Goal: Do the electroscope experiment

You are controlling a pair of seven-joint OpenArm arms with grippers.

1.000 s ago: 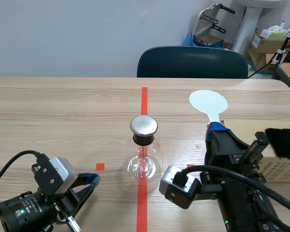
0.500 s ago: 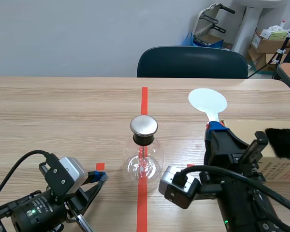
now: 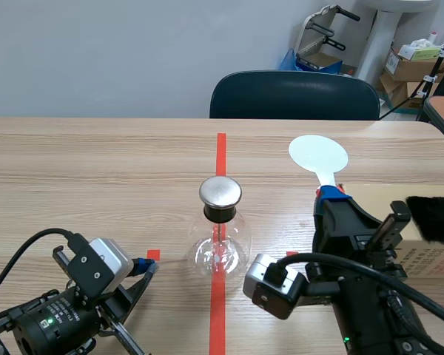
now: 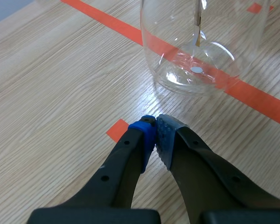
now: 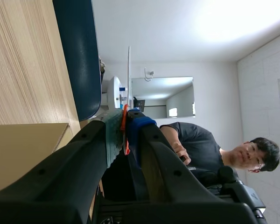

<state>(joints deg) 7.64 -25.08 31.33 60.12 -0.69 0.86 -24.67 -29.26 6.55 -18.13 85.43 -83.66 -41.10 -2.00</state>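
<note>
The electroscope (image 3: 220, 238), a clear glass flask with a round metal cap (image 3: 220, 191), stands on the red tape line at the table's middle. My left gripper (image 3: 145, 265) lies low on the table to its left, shut on nothing. In the left wrist view the left gripper (image 4: 155, 135) has its pads touching, a short way in front of the flask's base (image 4: 191, 60). My right gripper (image 3: 333, 205) points level, forward, to the flask's right, shut on the handle of a white round paddle (image 3: 319, 155). In the right wrist view the paddle (image 5: 129, 74) shows edge-on, clamped in the right gripper (image 5: 125, 119).
A cardboard box (image 3: 429, 255) with a black furry piece (image 3: 434, 217) on it sits at the right edge, close behind my right arm. A dark blue chair (image 3: 294, 96) stands past the far table edge. A person (image 5: 200, 149) appears in the right wrist view.
My left arm slid right toward the flask, then eased back slightly; its gripper stayed shut. The right arm and the paddle have hardly moved.
</note>
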